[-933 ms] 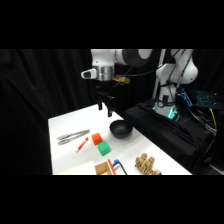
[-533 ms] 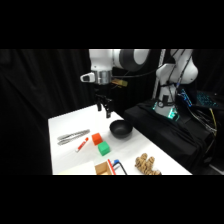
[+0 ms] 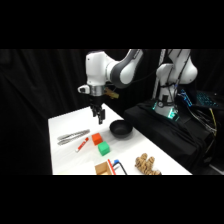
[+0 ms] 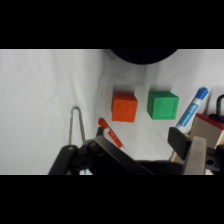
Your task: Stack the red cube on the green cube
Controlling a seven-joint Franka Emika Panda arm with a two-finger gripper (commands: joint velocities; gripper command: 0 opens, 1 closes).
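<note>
While the jaws (image 3: 100, 118) hang spread above the white worktop (image 3: 62, 125), nothing is grasped.
The small rigid red-orange cube (image 4: 124, 106), beside the small bright green cube (image 4: 162, 104), looks light; pinch its flat opposite sides.

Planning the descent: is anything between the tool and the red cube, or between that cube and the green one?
Nothing visible. The tool hangs above the red cube, open air below. The green cube sits beside it, a bare gap between; the marker lies off to the side.
</note>
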